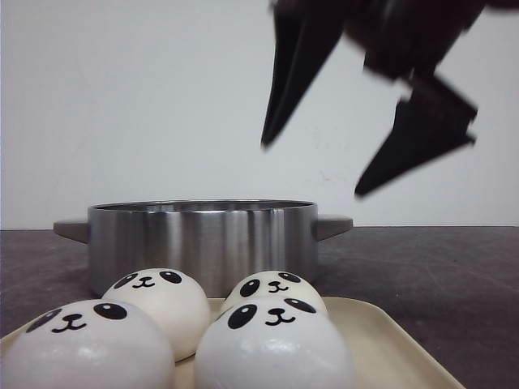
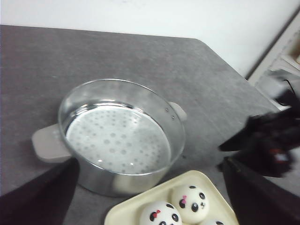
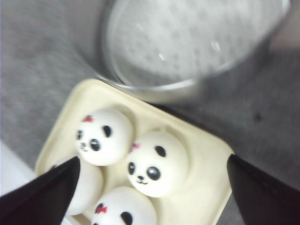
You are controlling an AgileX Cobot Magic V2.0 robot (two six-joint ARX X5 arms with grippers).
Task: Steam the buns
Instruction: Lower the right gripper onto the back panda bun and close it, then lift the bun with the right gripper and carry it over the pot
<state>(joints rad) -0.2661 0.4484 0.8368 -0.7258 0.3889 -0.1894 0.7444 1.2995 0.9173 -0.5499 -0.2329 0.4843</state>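
Nearest the camera sit the buns [image 1: 274, 344], four glossy panda-faced domes packed together on a cream tray [image 1: 389, 340] at the near edge of the table [image 1: 438, 267]. Above and to their right hangs the right gripper [image 1: 312, 170], its jaws spread wide and holding nothing, touching nothing; its wrist view looks straight down on the buns [image 3: 157, 161], so they lie below it and slightly nearer. The buns are round, so no long axis dictates how the fingers should turn. Just beyond the tray stands the steel steamer pot [image 1: 203, 243], its perforated floor [image 2: 117, 140] bare. The left gripper [image 2: 150, 197] is also released and empty, held over the pot's near left side. The right arm looks the closer one to the buns, so a descent by it seems the likely next move.
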